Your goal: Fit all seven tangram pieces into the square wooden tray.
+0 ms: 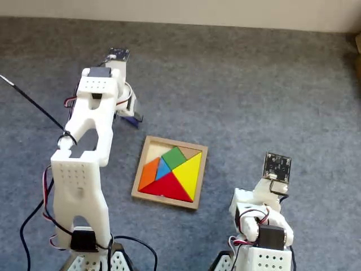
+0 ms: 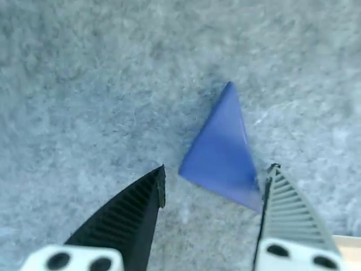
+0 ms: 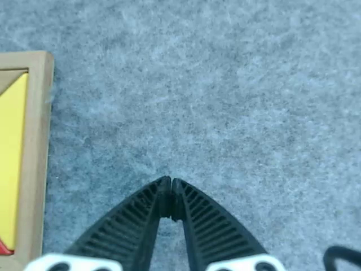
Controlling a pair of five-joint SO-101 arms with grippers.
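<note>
The square wooden tray (image 1: 146, 148) lies mid-table holding orange, light blue, green, yellow, red and brown pieces, with bare wood at its far left corner. A dark blue triangle (image 2: 223, 148) lies on the grey carpet beyond the tray, peeking out under the left arm (image 1: 128, 119). My left gripper (image 2: 217, 180) is open just over that triangle, its fingertips either side of the near edge. My right gripper (image 3: 171, 195) is shut on nothing above bare carpet, to the right of the tray (image 3: 38, 141).
Grey carpet covers the whole table. The left arm's white body (image 1: 84, 169) stretches along the tray's left side. The right arm's base (image 1: 262, 226) sits at the near right. Open carpet lies far right.
</note>
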